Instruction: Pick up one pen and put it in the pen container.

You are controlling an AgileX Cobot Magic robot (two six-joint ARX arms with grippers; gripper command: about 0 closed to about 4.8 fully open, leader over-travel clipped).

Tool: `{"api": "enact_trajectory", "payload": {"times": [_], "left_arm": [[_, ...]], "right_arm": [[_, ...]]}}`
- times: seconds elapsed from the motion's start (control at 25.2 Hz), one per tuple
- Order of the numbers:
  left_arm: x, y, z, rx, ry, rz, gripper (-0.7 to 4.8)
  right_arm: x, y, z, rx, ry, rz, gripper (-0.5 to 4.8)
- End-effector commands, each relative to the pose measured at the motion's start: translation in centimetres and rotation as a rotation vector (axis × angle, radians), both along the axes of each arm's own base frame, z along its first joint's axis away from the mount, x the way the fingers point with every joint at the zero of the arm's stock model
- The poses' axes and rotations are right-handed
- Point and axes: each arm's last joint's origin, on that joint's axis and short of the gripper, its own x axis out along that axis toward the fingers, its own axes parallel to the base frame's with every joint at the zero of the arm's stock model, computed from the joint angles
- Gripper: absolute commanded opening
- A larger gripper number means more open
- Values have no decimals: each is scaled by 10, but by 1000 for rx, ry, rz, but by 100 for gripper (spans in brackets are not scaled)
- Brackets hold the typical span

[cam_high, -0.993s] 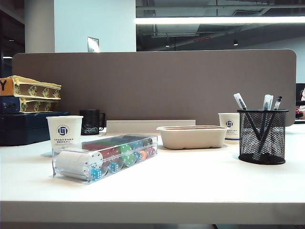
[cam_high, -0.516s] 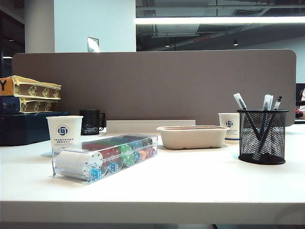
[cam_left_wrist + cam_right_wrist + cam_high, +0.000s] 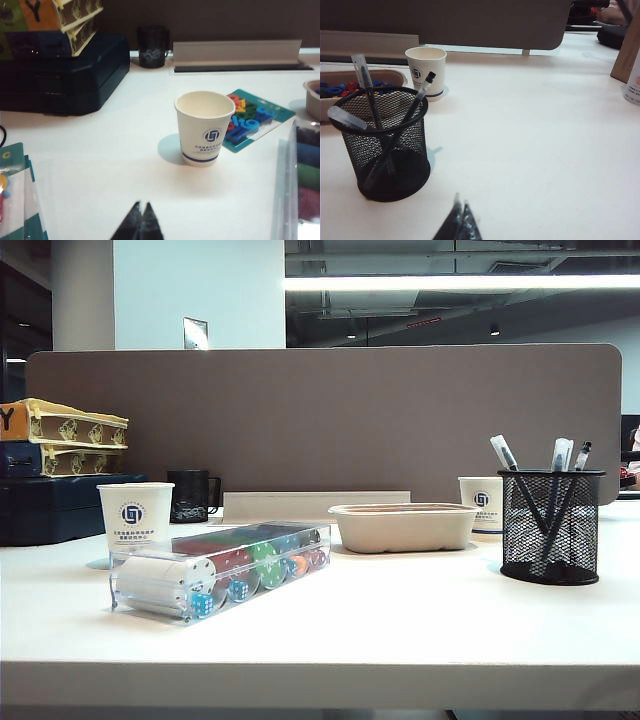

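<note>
The pen container (image 3: 551, 526) stood on the table (image 3: 400, 630) at the right of the exterior view, and three pens were already leaning in it, fanned out against the rim because the wide mesh cup lets them tip. The pen (image 3: 402, 131), dark barrel with a pale clear stretch, slanted across the cup from base to rim, tip end poking above the rim on the side of the paper cup (image 3: 426, 73) beyond it. No loose pen showed on the tabletop in any view, so by the look of it the drop was done.

The right gripper (image 3: 460, 221) hung well back from the container, on the camera's side of it, jaws pressed together to a point and holding nothing. The left gripper (image 3: 139, 221) was likewise pinched shut and empty, over bare table, facing another paper cup (image 3: 205, 127) with a coloured card (image 3: 260, 120) behind it. Neither arm showed in the exterior view, which fits both being drawn back clear of the work.

The clear box (image 3: 220, 568) of coloured pieces and the beige tray (image 3: 403, 527) sat mid-table, the tray close to the container but both out of the way.
</note>
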Motion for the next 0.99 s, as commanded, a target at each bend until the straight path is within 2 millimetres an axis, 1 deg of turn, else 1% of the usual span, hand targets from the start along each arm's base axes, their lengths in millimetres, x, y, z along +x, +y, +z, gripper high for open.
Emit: {"api": "enact_trajectory", "payload": {"times": [0.04,0.52,0.71,0.99], "left_arm": [[0,-1,1,-21,-13,-21,-5],[0,-1,1,-22,-14,-27,-5],[0,-1,7,-39,-73,-29,-5],[0,-1,13,-61,-124,-56,-5]], "right_arm": [[0,1,0,1,-15,17,-5],[0,1,0,-4,-16,19,-5],[0,1,6,-15,-69,23,-5],[0,2,7,-34,-83,49,-5]]}}
